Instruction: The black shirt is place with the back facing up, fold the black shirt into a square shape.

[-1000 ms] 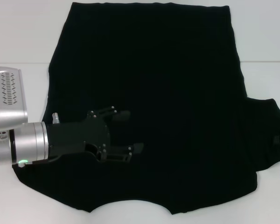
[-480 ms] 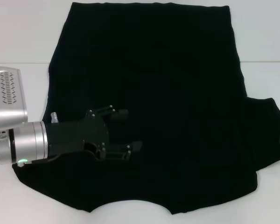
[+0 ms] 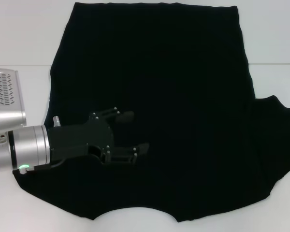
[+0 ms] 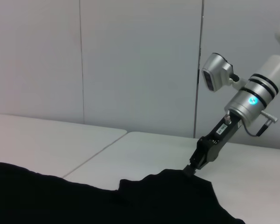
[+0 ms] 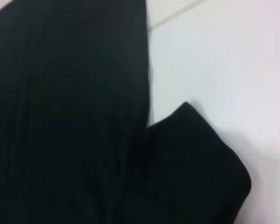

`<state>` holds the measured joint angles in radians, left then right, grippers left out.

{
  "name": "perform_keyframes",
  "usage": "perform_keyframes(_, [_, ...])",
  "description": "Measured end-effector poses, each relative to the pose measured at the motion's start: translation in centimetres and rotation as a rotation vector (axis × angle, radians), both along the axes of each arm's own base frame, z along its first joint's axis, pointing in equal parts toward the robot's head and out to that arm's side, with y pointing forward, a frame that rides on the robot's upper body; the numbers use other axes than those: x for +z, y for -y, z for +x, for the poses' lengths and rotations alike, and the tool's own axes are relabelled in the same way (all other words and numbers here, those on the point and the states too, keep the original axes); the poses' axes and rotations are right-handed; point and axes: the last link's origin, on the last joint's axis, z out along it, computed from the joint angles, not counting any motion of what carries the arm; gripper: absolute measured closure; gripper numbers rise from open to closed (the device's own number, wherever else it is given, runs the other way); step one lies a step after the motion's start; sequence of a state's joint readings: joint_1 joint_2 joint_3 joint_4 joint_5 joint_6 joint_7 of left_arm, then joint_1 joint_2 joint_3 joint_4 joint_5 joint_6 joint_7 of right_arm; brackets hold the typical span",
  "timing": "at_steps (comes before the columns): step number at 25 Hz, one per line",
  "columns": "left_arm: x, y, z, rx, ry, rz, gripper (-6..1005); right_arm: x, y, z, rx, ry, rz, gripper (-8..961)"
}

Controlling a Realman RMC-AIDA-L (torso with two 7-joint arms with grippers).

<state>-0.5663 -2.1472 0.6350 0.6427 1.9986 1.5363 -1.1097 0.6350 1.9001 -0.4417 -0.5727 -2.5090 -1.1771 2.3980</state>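
Note:
The black shirt (image 3: 159,96) lies spread flat on the white table, neckline toward the near edge. My left gripper (image 3: 134,133) is open over the shirt's left part, near the left sleeve, holding nothing. My right gripper is out of the head view. It shows far off in the left wrist view (image 4: 190,170), shut on the tip of the right sleeve (image 4: 177,182), which rises to a small peak. The right wrist view shows the shirt's body (image 5: 60,116) and that sleeve (image 5: 196,163) close up.
The white table (image 3: 24,38) surrounds the shirt, with a seam line (image 3: 19,65) running across it. Grey wall panels (image 4: 130,60) stand behind the table in the left wrist view.
The right sleeve has shifted and its outline has bulged outward. The right gripper's tip has gone from the right edge of the head view. The left gripper has barely moved.

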Motion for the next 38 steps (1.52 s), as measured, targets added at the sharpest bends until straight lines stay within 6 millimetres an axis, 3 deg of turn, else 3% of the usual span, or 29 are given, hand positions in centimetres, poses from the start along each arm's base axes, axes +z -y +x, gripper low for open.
perform_keyframes(12, [-0.3, 0.3, 0.5, -0.005, 0.023, -0.023, 110, -0.8, -0.8, -1.1, 0.08, 0.006, 0.006, 949])
perform_keyframes(17, [-0.3, 0.3, 0.6, -0.002, 0.029, -0.03, 111, -1.8, -2.0, -3.8, 0.172, -0.028, -0.037, 950])
perform_keyframes(23, [-0.2, 0.2, 0.5, 0.0, 0.028, -0.03, 113, -4.7, -4.0, -8.7, 0.298, 0.0, -0.16, 949])
perform_keyframes(28, [-0.1, 0.2, 0.5, 0.008, 0.029, -0.034, 114, -7.0, -4.3, -11.8, 0.365, 0.026, -0.272, 949])
perform_keyframes(38, [0.0, 0.2, 0.4, 0.013, 0.029, -0.032, 117, -8.4, -4.6, -13.4, 0.373, 0.02, -0.299, 912])
